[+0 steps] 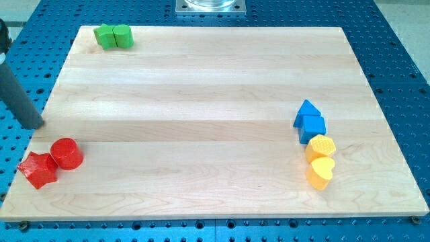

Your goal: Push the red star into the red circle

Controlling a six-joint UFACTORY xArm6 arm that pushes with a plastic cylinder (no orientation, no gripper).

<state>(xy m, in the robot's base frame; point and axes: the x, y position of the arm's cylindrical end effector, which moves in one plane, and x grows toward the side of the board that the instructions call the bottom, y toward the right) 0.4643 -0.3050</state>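
The red star [37, 169] lies near the board's bottom left corner. The red circle [66, 153] sits just to its upper right, touching it. My tip [33, 125] is at the board's left edge, above the red star and to the upper left of the red circle, apart from both. The dark rod slants up to the view's left edge.
Two green blocks [113, 35] sit together at the board's top left. At the right, a blue triangle [306, 110] and a blue block [313, 126] stand above a yellow hexagon [322, 146] and a yellow heart [320, 172]. The wooden board [201, 121] lies on a blue perforated table.
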